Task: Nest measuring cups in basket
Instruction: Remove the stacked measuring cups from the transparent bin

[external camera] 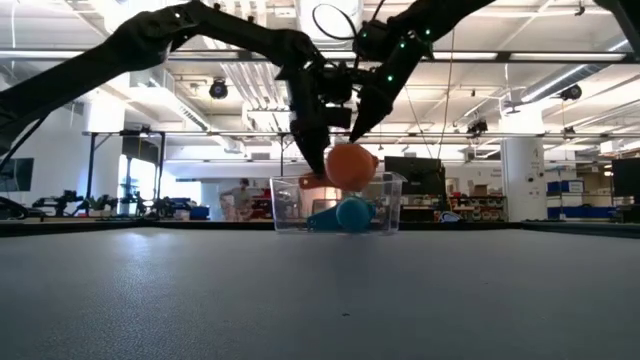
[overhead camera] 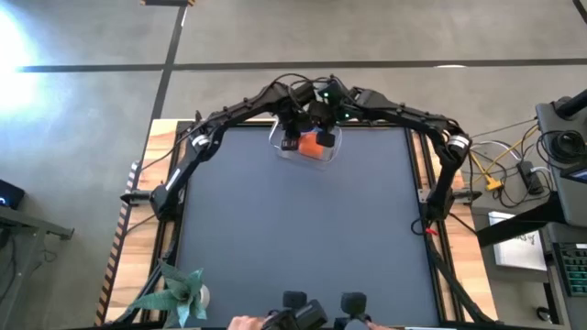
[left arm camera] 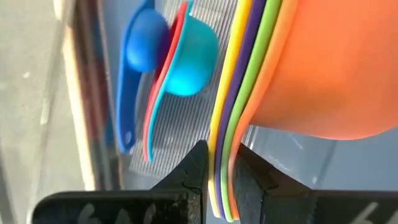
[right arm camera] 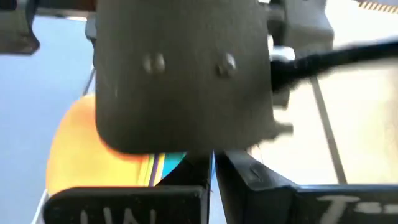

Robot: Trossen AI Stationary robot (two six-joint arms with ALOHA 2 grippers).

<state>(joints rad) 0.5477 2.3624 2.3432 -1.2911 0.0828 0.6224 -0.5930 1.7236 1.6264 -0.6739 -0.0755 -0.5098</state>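
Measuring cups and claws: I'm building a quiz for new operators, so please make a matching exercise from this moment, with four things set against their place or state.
Things:
1. orange cup
2. light blue cup
3. left claw
4. right claw

Places or states:
A. lying on the floor of the basket
B. shut and empty, over the basket
C. pinching the handles of the nested stack
D. outermost in that stack, lifted off the basket's floor

Pairs: 1-D, 2-A, 3-C, 4-B
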